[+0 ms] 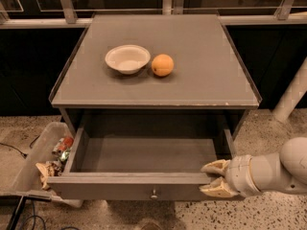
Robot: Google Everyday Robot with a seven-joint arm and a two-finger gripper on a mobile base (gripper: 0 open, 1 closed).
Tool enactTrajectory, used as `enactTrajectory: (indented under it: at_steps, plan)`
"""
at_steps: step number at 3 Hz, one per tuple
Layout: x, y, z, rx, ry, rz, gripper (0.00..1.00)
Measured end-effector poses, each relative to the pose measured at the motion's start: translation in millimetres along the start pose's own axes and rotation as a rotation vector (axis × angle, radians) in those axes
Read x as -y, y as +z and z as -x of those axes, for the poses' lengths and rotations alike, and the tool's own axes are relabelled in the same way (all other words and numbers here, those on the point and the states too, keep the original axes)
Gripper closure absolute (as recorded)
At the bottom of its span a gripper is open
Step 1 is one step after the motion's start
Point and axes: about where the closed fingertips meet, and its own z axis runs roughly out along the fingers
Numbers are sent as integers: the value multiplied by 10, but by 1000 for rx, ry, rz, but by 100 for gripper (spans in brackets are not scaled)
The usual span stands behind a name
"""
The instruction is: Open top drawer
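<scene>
Currently gripper (214, 178) sits at the right end of the top drawer (125, 186) front panel, one finger over the top rim, the other on the outer face, releasing the panel. Drawer is pulled well out, grey interior bare. Knob (153, 193) at front centre, untouched. Cabinet top (201, 75) carries a white bowl (127, 58) just beside an orange (162, 64). Trash bin (28, 169) on floor, left.

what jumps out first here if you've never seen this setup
The top drawer stands wide open and empty at the front, with the gripper opening at the right end of its front panel. On the cabinet top behind it, a bright orange sits just right of a white bowl.
</scene>
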Motion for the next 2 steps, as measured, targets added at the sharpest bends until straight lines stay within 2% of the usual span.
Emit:
enactTrajectory:
  at_steps: [1,2]
  plan:
    - [0,0,0,0,0,0,58]
    - [-1,0,0,0,0,0,61]
